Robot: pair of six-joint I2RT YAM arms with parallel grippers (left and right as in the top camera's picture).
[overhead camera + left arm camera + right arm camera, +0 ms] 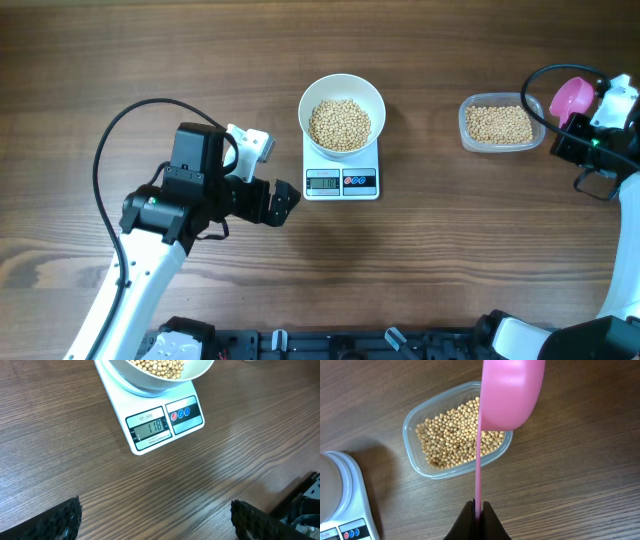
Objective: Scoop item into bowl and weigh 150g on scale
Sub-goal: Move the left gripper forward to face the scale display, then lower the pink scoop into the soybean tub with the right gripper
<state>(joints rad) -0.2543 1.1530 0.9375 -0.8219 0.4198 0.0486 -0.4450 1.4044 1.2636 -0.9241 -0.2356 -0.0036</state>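
My right claw [479,507] is clamped on the pink scoop [512,390] handle, over the container [415,425] at right. My left claw [157,519] is wide open and empty. The bowl [308,100] of beans [340,122] sits on the scale [150,427], which reads 118. Risk: a heaped scoop overshoots the target, and a tilted carry spills onto the table [150,60].

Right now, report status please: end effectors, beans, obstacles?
Left end effector open, empty. Right end effector shut on pink scoop. Beans in bowl on scale. No obstacle seen.
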